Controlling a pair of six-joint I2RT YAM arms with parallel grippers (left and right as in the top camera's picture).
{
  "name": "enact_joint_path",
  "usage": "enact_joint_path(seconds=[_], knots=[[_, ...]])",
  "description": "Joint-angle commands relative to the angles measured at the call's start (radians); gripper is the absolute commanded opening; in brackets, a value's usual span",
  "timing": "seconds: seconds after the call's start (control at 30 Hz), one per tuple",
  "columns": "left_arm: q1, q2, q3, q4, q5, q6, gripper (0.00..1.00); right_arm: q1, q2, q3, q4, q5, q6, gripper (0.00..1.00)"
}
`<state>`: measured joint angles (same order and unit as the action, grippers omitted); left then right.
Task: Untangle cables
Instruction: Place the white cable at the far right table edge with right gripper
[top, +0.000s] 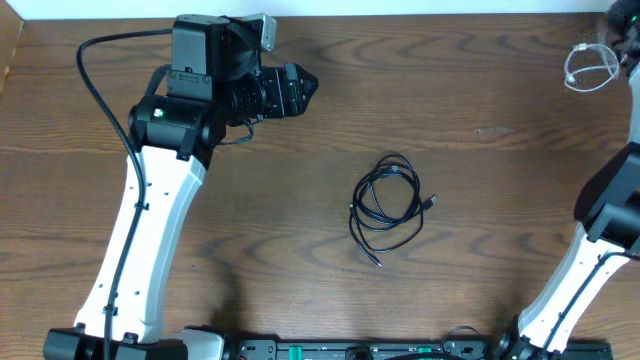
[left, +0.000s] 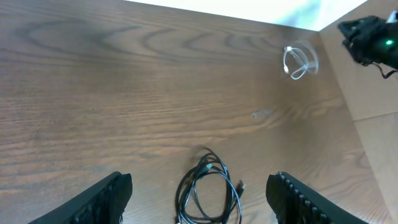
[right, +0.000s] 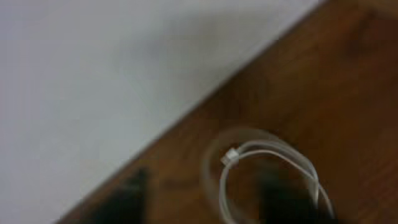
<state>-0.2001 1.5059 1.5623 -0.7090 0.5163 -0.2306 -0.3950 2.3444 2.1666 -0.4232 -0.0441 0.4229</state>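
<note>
- If left tool (top: 310, 88) pinches several strands of black coil (top: 388, 205) at once, loops could cinch into a knot. Safer to take one strand near a plug.
- Dragging may slide the whole coil across tabletop (top: 480, 250) w/o opening it, since nothing pins the far side.
- Left tool: fingers wide apart, empty. Coil lies mid-tabletop, well apart from it, to its right & nearer the base.
- Right tool (top: 622, 35): just beside white cable (top: 590, 68) at far right corner. Wrist view is too blurred – can't tell open or closed.
</note>
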Motion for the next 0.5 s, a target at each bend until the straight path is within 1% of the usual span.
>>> enact_joint_path(seconds=[0.0,0.1,0.23,0.3,0.4,0.47], knots=[[-0.002,0.018,-0.01,-0.005,-0.013,0.055,0.74,-0.003,-0.043,0.014,-0.057,0.017,-0.021,0.99],[-0.021,0.052,-0.01,-0.007,-0.012,0.064,0.74,-0.006,-0.095,0.014,-0.159,0.016,-0.02,0.99],[-0.057,0.104,-0.01,-0.008,-0.012,0.129,0.74,-0.005,-0.174,0.014,-0.275,-0.02,-0.02,0.99],[-0.082,0.137,-0.01,-0.008,-0.012,0.146,0.74,-0.005,-0.22,0.014,-0.366,-0.093,-0.02,0.99],[-0.138,0.216,-0.01,-0.008,-0.012,0.145,0.74,0.013,-0.271,0.014,-0.56,-0.283,-0.02,0.99],[-0.186,0.287,-0.01,-0.004,-0.011,0.145,0.74,0.041,-0.272,0.011,-0.671,-0.311,-0.021,0.99]])
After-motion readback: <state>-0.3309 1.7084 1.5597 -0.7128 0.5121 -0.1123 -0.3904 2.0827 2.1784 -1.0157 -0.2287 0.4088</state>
